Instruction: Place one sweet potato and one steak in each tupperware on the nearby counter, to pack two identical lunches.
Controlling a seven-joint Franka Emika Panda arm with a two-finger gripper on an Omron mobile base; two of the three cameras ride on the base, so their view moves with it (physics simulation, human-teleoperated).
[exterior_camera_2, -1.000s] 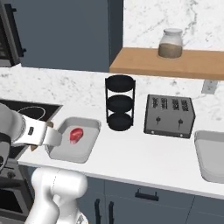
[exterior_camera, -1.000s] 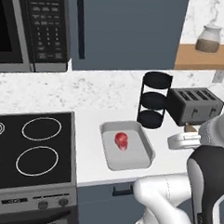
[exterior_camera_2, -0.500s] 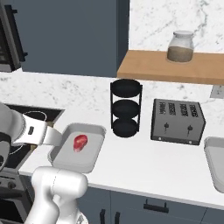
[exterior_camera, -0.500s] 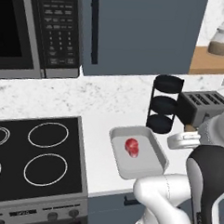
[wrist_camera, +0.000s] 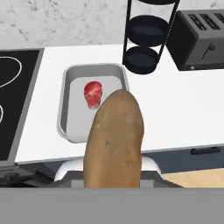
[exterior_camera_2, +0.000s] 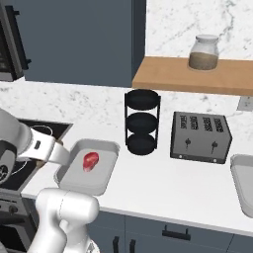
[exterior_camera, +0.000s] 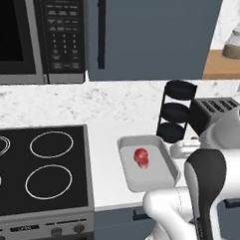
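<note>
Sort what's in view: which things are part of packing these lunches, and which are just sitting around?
Job: sweet potato, up close in the hand view; steak in the near tupperware; second tupperware; counter.

Lying about: toaster, black tiered rack, jar, stove, microwave.

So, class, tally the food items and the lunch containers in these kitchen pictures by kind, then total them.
Orange-brown oval sweet potato: 1
Flat raw-red steak: 1
Shallow light-grey rectangular tupperware: 2
Total: 4
</note>
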